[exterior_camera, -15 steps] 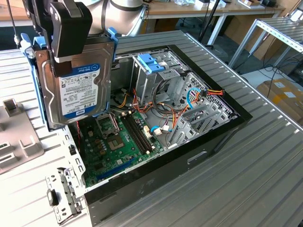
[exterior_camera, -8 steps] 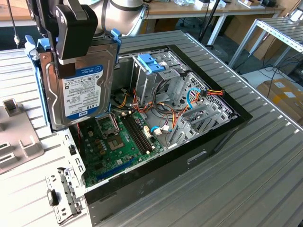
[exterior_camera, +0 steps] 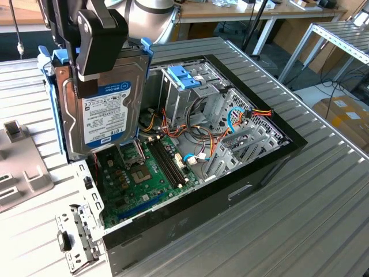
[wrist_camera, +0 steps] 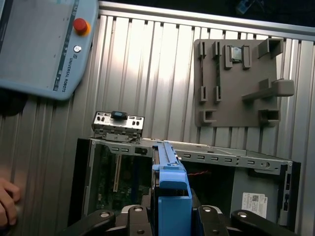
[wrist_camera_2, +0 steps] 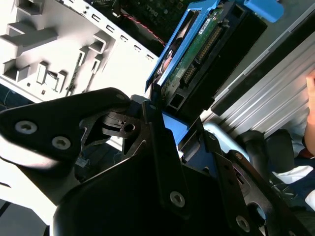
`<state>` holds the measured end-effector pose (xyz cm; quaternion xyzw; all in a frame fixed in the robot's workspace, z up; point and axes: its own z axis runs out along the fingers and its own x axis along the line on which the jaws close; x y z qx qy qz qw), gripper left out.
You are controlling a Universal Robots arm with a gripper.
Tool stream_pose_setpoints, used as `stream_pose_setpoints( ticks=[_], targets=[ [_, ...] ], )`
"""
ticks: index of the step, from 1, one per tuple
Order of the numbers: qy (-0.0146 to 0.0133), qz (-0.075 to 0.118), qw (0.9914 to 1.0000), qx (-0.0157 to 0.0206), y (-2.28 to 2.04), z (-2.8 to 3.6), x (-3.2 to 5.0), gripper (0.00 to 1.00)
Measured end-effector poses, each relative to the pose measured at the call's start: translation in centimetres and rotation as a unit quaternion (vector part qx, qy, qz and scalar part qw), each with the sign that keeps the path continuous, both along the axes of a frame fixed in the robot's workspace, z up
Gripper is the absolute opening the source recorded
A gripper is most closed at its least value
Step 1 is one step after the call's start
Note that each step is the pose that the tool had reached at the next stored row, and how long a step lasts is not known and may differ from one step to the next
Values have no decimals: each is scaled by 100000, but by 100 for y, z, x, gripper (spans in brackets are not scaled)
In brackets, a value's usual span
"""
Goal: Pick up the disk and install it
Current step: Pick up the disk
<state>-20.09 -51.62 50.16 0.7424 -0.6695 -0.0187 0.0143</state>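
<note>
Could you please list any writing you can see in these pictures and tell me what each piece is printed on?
Label on the disk: "WD Blue"; fine print too small to quote reliably.
Edge of the grey controller: one line of lettering, "UNIVERSAL ROBOTS".
White sticker in the computer case: unreadable.

An open computer case (exterior_camera: 230, 193) lies in the middle of the counter (exterior_camera: 300, 231). Inside it the motherboard (exterior_camera: 144, 170) sits near, toward the exterior view's left, with the drive cage (exterior_camera: 185, 78) farther back. The disk (exterior_camera: 106, 115) hangs on edge over the case's left end, above the motherboard, clamped in the gripper (exterior_camera: 89, 81). A fixture plate (exterior_camera: 23, 173) lies on the counter left of the case, and a small metal bracket (exterior_camera: 75, 236) rests just beside its near left corner. In the first wrist view a teach pendant (wrist_camera: 44, 44) lies well apart from the case.
</note>
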Motion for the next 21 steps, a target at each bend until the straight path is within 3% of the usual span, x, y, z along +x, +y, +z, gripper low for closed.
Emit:
stream_pose_setpoints(
  ticks=[21],
  targets=[
    [2, 2, 100000, -17, -88, -15, 106, 37]
  ],
)
